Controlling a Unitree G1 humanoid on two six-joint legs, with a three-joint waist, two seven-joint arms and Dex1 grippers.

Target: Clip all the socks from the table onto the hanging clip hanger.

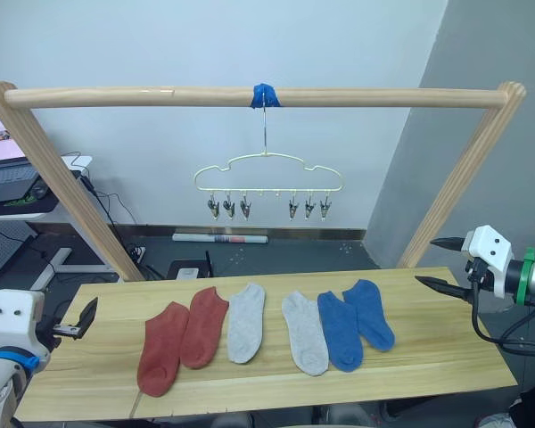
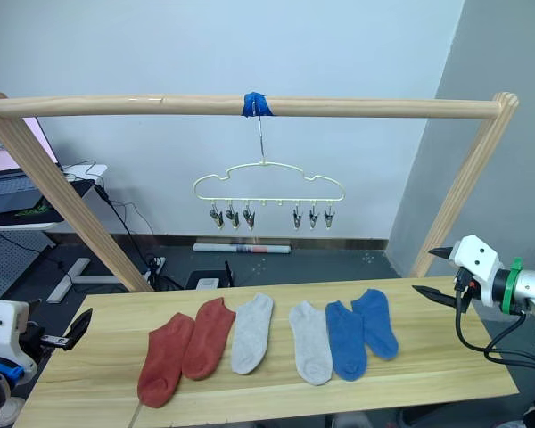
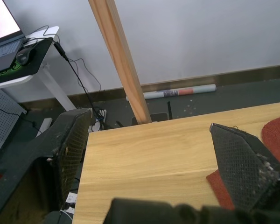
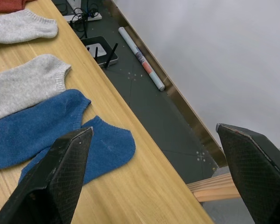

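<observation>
Now both grippers, left (image 1: 82,319) and right (image 1: 440,262), hover open and empty at the table's (image 1: 428,361) ends, so the first pick is probably best made at a cuff, leaving a free edge for a clip. Six socks (image 1: 250,321) lie side by side mid-table, long axes running front-to-back, cuffs toward the hanger (image 1: 267,175) above, its clips bare.

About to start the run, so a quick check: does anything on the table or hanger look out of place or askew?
Nothing stands out. Six socks lie flat in a row on the table, paired by colour, and the clip hanger hangs level from the rail, its clips empty.
</observation>
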